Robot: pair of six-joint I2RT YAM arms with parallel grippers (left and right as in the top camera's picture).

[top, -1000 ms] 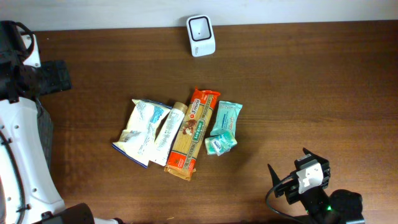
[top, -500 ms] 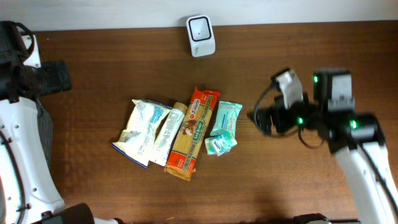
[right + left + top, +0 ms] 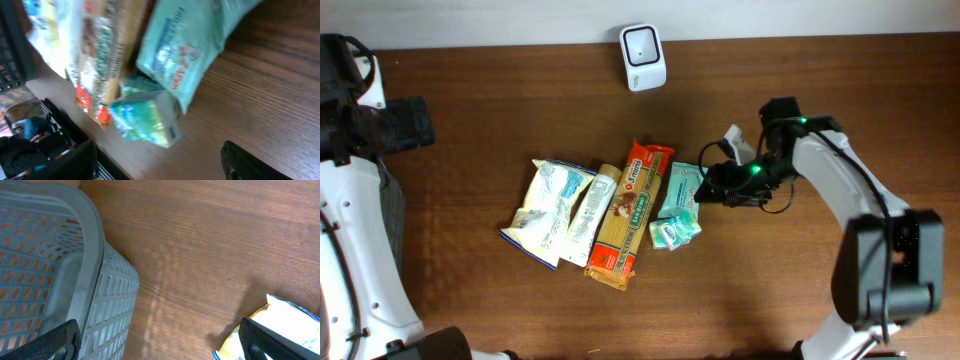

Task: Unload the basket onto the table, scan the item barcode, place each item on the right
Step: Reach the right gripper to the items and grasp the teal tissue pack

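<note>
The brown table (image 3: 820, 90) has bare wood all round the right and front. A grey basket (image 3: 60, 270) stands at the left. Snack packs (image 3: 620, 215) lie in the middle. The white scanner (image 3: 643, 57) sits at the back edge. The right claw (image 3: 708, 184), fingers apart, is just beside the teal pack (image 3: 682, 186). The left claw (image 3: 160, 342) gapes wide by the basket.
</note>
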